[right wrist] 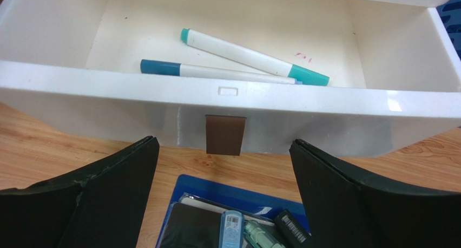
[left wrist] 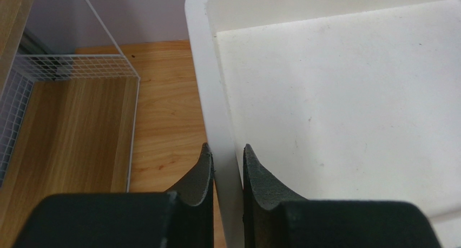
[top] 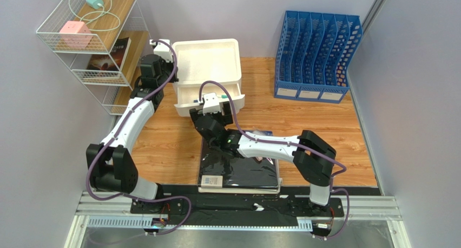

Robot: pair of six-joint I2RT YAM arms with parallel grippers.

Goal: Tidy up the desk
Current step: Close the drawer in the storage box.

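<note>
Warm wood, white plastic, blue accents

Light orange-brown plank-grained wooden tabletop; plain white plastic drawer unit; a white marker with teal ends and a white marker with blue cap; at upper right of the frame, a solid blue slotted plastic file rack.

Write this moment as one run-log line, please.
left jaws: shut on wall of white tray | right jaws: open, facing open drawer | drawer contents: two markers

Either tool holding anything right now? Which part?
Left tool pinches the left rim of the white tray. Right tool is open, holding nothing.
</note>
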